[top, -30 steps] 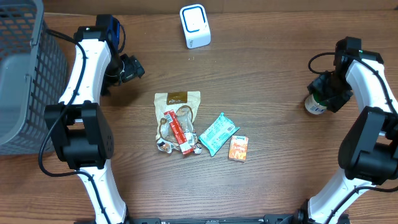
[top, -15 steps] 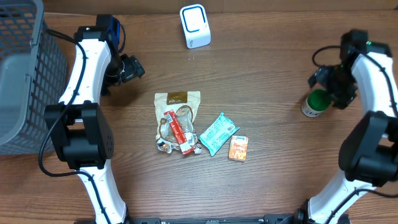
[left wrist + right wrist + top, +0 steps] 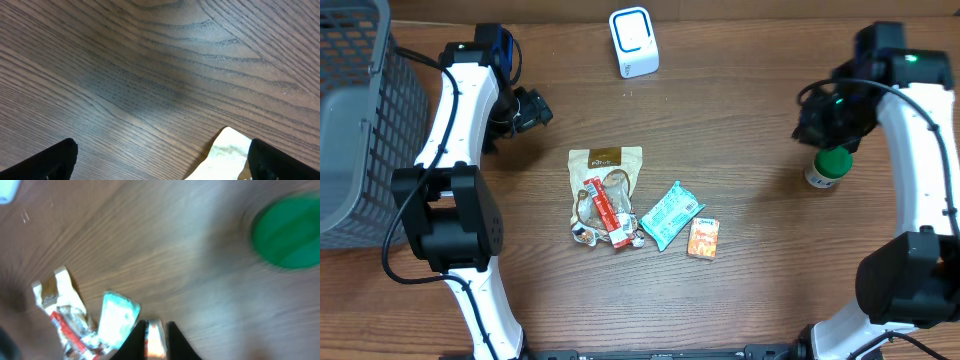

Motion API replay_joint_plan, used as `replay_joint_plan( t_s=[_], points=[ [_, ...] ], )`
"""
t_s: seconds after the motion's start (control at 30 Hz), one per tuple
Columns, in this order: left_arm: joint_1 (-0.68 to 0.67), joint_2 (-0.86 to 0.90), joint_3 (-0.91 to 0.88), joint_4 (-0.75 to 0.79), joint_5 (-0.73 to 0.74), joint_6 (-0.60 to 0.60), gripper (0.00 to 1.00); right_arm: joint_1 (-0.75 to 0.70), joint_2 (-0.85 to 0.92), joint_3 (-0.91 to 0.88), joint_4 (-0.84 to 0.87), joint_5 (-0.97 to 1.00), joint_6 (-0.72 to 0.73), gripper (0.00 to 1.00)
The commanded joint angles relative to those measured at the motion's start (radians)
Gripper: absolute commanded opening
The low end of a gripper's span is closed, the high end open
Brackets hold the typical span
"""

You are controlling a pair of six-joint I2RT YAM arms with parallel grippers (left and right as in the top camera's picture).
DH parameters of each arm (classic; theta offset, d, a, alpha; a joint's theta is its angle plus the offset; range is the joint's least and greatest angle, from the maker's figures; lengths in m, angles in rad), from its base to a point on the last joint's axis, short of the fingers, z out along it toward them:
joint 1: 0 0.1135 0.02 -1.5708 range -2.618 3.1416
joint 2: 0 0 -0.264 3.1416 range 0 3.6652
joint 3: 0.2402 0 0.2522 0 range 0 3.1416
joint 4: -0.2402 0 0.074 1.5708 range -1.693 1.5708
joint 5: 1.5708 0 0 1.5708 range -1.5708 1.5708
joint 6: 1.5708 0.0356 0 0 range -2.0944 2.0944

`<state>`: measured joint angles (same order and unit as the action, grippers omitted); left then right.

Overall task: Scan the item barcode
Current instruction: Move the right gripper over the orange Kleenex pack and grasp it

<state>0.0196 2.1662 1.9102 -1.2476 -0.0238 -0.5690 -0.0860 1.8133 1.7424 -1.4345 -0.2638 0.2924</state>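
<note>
Overhead: the left gripper [image 3: 535,108] hangs open over bare wooden desk [image 3: 740,100] at the far left, beside the grey mesh basket [image 3: 360,120]. The right gripper [image 3: 812,125] hovers closed and empty, just above the green-capped bottle [image 3: 832,165], which stands upright at the right. The white scanner box [image 3: 634,42] sits at the far centre. A beige pouch [image 3: 605,160], red stick pack [image 3: 603,205], teal packet [image 3: 670,213] and small orange carton [image 3: 703,239] lie clustered mid-desk.

Left wrist: the fingers [image 3: 50,160] are spread wide over wood grain, with a pouch corner [image 3: 227,150] between them.

Right wrist: the blurred fingers [image 3: 137,337] are nearly together; the green cap [image 3: 287,240] lies well apart.
</note>
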Motion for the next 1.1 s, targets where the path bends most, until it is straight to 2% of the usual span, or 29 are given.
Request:
replay_joint_plan(
  t_s=[0.0,0.23,0.5,1.07],
  points=[
    [-0.007,-0.016,0.016,0.000,-0.010,0.012,1.00,0.073,0.003,-0.076,-0.018,-0.022,-0.034,0.04],
    [-0.008,-0.016,0.016,0.000,-0.010,0.012,1.00,0.194,0.003,-0.307,0.042,-0.023,-0.034,0.08],
    [-0.007,-0.016,0.016,0.000,-0.010,0.012,1.00,0.251,0.004,-0.550,0.221,-0.106,-0.028,0.11],
    [-0.007,-0.016,0.016,0.000,-0.010,0.012,1.00,0.251,0.003,-0.632,0.334,-0.135,-0.032,0.15]
  ],
)
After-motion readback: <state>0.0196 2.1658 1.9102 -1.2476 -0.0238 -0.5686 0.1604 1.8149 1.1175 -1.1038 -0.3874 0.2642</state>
